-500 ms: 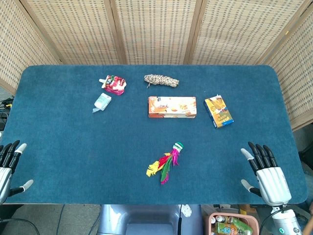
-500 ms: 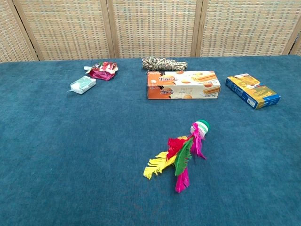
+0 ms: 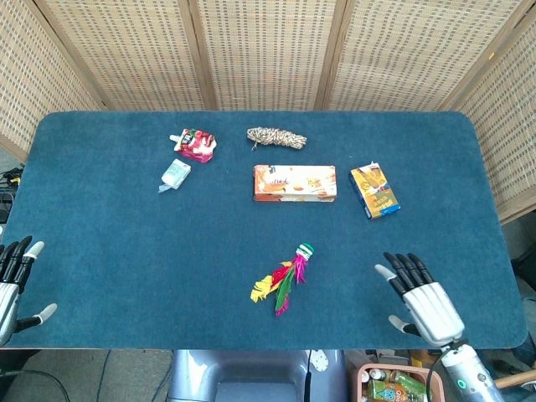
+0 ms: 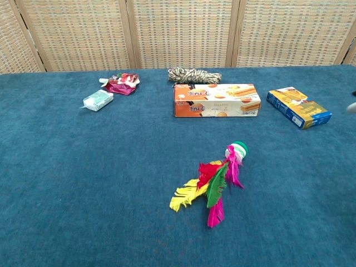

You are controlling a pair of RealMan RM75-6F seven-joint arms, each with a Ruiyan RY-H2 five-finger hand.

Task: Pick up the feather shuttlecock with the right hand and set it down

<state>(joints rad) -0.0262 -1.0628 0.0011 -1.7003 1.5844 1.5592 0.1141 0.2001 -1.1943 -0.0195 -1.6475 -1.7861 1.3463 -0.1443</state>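
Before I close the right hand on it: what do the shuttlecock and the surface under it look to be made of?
The multicoloured feather shuttlecock: dyed feathers, matte, with frayed barbed edges in yellow, red, green and pink; its green-and-white round base looks like rubber or plastic, though I cannot tell which. The dark blue table covering: napped cloth, probably felt or short carpet, with no shine.

The left hand is cut off by the left edge of the head view, so only part of it shows. In the chest view, only a small tip of the right hand appears at the right edge. The print on the orange box, the blue box and the small white packet is too small to read.
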